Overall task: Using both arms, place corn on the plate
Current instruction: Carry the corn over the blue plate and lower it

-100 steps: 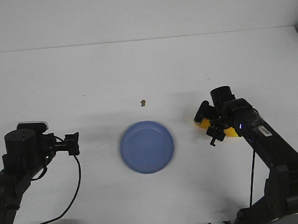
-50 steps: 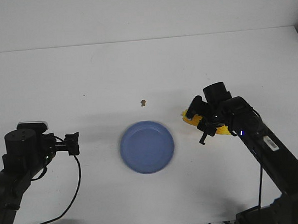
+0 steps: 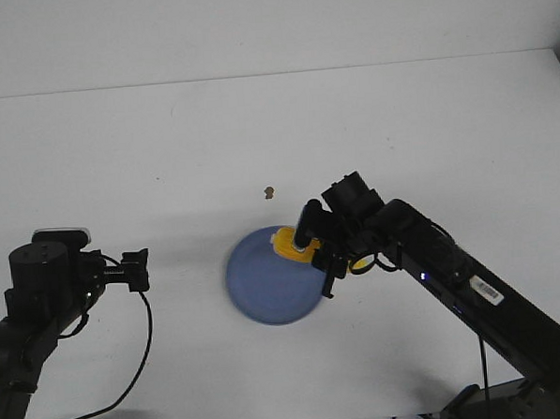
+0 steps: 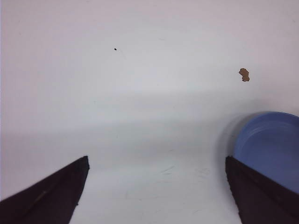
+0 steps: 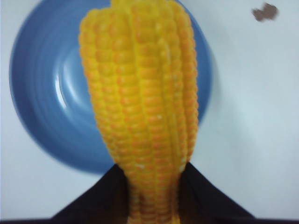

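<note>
So the right black pincer gripper (image 3: 312,248) has its jaws clamped on the bright yellow tapering corn cob (image 5: 142,107), gripping it around its middle, with the rest of the cob sticking out past the fingertips. From the right wrist view the cob hangs over the round periwinkle-blue plate (image 5: 42,112), roughly above its right rim in the front view. Whether it touches the plate, can't tell. A tiny brown speck (image 3: 270,192) sits on the white table (image 3: 163,131) beyond the jaws. The left black pincer gripper (image 4: 156,186) is well off to the plate's other side, jaws spread wide with nothing between them, only bare table.
</note>
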`<state>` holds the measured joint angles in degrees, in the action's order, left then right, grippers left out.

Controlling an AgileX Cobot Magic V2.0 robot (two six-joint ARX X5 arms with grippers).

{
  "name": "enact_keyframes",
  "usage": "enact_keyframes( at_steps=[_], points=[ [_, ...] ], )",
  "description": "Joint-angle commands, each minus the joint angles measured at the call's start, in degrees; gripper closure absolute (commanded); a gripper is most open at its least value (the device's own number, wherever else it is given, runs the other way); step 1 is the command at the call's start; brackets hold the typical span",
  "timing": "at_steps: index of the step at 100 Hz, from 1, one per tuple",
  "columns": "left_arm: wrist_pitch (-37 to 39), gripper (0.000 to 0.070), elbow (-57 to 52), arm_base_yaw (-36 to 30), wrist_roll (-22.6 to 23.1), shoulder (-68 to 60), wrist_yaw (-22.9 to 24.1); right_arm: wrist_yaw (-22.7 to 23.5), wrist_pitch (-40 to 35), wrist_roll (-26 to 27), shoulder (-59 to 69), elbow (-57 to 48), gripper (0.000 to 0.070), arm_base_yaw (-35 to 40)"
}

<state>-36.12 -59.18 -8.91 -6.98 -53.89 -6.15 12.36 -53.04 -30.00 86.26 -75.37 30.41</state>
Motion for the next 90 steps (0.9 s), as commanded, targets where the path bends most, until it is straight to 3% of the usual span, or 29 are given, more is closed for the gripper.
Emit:
enact_keyframes(
  at_steps=[1,37,42,56,72,86,90],
  points=[
    [0.20,0.0115,-0.48,-0.22,-0.17,-0.46,-0.11,1.27,1.92,2.03,2.49,-0.74,0.0632,0.87],
    [0.20,0.0115,-0.48,-0.22,-0.15,-0.46,-0.11,2.62,7.19,6.03,11.63,-0.74,0.0604,4.59],
    [0.20,0.0115,-0.48,-0.22,-0.15,-0.46,-0.11,2.62,7.21,6.69,12.26,-0.76,0.0546,4.94],
    [0.22,0.0115,-0.48,-0.22,-0.15,-0.46,-0.11,2.62,7.72,7.61,12.44,-0.76,0.0273,5.68],
    [0.24,0.0115,-0.48,-0.22,-0.15,-0.46,-0.09,2.62,8.02,7.74,12.44,-0.85,0.0171,5.90],
    [0.24,0.0115,-0.48,-0.22,-0.15,-0.46,-0.09,2.60,7.89,7.72,12.44,-1.05,0.0008,6.01],
    [0.24,0.0115,-0.48,-0.22,-0.15,-0.46,-0.09,2.56,7.78,7.72,12.44,-1.27,0.0000,6.01]
  ],
)
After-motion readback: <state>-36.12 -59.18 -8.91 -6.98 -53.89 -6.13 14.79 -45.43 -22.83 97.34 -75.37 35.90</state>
